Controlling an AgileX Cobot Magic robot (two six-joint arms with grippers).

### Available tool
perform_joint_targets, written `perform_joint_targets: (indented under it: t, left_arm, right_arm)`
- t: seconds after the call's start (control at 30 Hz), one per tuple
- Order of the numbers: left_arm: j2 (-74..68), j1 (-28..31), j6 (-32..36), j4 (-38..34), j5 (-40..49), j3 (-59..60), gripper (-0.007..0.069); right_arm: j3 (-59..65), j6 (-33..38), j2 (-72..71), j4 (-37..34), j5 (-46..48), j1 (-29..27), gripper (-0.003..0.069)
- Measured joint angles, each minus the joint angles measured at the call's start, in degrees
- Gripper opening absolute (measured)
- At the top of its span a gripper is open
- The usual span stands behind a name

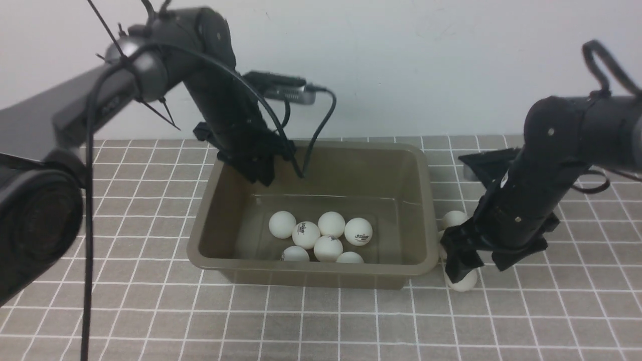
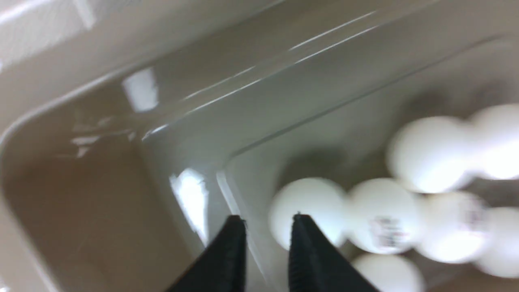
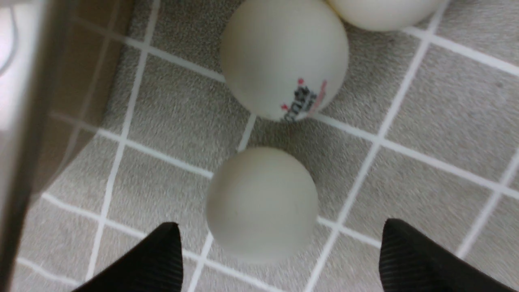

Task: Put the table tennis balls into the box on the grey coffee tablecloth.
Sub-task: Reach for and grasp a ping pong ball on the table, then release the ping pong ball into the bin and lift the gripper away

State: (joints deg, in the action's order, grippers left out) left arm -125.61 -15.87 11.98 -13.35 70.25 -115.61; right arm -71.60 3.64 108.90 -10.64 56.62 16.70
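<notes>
The olive-brown box [image 1: 311,268] stands on the grey coffee tablecloth [image 1: 150,311] and holds several white table tennis balls [image 1: 328,235]. My left gripper [image 1: 261,173] hangs inside the box at its far left corner, above the balls [image 2: 316,198]. Its jaws [image 2: 267,219] are almost together, with nothing between them. My right gripper [image 1: 459,260] is low over the cloth just right of the box, open. A plain ball [image 3: 261,194] lies between its fingers [image 3: 280,223], untouched. A logo ball [image 3: 284,56] and a third ball [image 3: 381,12] lie just beyond it.
The box's right wall [image 3: 16,121] rises close beside my right gripper. Three balls rest near the box's outer right side. The left arm's cable [image 1: 321,125] dangles over the box's back rim. A pale wall stands behind the table.
</notes>
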Motion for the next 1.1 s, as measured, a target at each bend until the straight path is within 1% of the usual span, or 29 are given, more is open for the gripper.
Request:
perform_joint_targets:
  t: [0.03,0.1,0.13,0.17,0.2,0.23,0.27,0.3,0.33,0.4,0.53,0.57,0.67,0.73,0.77,0.8,0.83,0.87,0.97,1.0,1.03,1.07,1.1]
  left_arm:
    - [1.4,0.1,0.0,0.0,0.0,0.0,0.0067]
    - [3.1,0.3,0.0,-0.1,0.1,0.0,0.0031]
    - [3.3,0.4,0.0,-0.1,0.1,0.0,0.0027]
    - [5.1,1.0,0.0,-0.1,0.1,0.0,0.0008]
    - [6.7,1.7,0.0,-0.1,0.1,0.0,0.0]
    - [6.9,1.8,0.0,-0.1,0.1,0.0,0.0]
    - [8.8,2.7,0.0,0.1,0.2,0.0,-0.0005]
    - [9.9,3.3,0.0,0.1,0.3,0.0,-0.0005]
    - [11.3,4.2,0.0,0.3,0.3,0.0,-0.0005]
    - [13.4,5.7,0.0,0.4,0.4,0.0,-0.0005]
    - [17.2,9.4,-0.1,0.7,1.0,0.0,-0.0005]
    - [17.4,9.6,-0.1,0.7,1.0,0.0,-0.0005]
    - [19.7,11.7,-0.1,1.0,1.3,0.1,-0.0005]
    - [21.6,12.7,-0.1,1.1,1.4,0.1,-0.0005]
    - [22.4,12.8,-0.1,1.1,1.4,0.5,-0.0005]
    - [22.5,12.8,-0.1,1.1,1.4,0.6,-0.0005]
    - [23.6,13.0,-0.1,1.1,1.4,1.8,-0.0005]
    - [24.1,13.0,-0.1,1.1,1.4,2.9,-0.0005]
    - [25.8,13.0,-0.1,0.7,1.4,6.5,-0.0005]
    - [26.4,13.0,-0.1,0.7,1.4,8.0,-0.0005]
    - [27.6,13.0,-0.1,0.7,1.4,10.6,-0.0005]
    - [27.8,13.0,-0.1,0.7,1.4,10.9,-0.0005]
    - [28.6,13.0,-0.1,0.7,1.4,12.3,-0.0005]
  right_arm:
    - [0.0,0.0,0.8,0.0,-0.8,0.3,0.0587]
    - [0.0,0.0,1.5,0.1,-1.8,0.5,0.058]
    - [0.0,0.0,1.6,0.1,-1.9,0.5,0.0578]
    - [0.0,0.0,2.3,0.1,-2.8,0.6,0.0555]
    - [0.0,0.0,2.7,0.1,-3.2,0.6,0.0514]
    - [0.0,0.0,2.7,0.1,-3.2,0.6,0.0514]
    - [0.0,0.0,3.0,0.2,-3.2,0.6,0.0416]
    - [0.0,0.0,3.0,0.3,-3.2,0.6,0.0354]
    - [0.0,0.0,2.9,0.8,-2.8,0.6,0.0349]
    - [0.0,-0.7,1.8,1.8,-1.3,0.6,0.0363]
    - [0.0,-2.4,-6.0,2.2,1.5,0.6,0.0363]
    - [0.0,-2.5,-6.5,2.0,1.5,0.6,0.0363]
    - [-0.1,-2.3,-13.1,-2.4,0.0,0.6,0.0363]
    - [-1.5,1.3,-15.5,-8.0,-3.3,0.8,0.0363]
    - [-2.8,3.2,-15.3,-10.3,-4.5,1.1,0.0363]
    - [-3.0,3.5,-15.2,-10.3,-4.7,1.1,0.0363]
    - [-5.0,5.2,-13.9,-12.7,-5.5,1.8,0.0363]
    - [-6.5,6.1,-12.5,-13.7,-5.8,2.4,0.0363]
    - [-10.7,7.9,-8.0,-14.6,-5.9,4.0,0.0363]
    - [-12.9,8.3,-5.5,-14.6,-5.5,4.4,0.0372]
    - [-15.6,8.4,-2.4,-14.2,-3.4,4.7,0.0399]
    - [-16.3,8.3,-1.8,-14.0,-3.1,4.7,0.0404]
    - [-17.4,8.0,-0.6,-13.4,-1.8,4.8,0.0426]
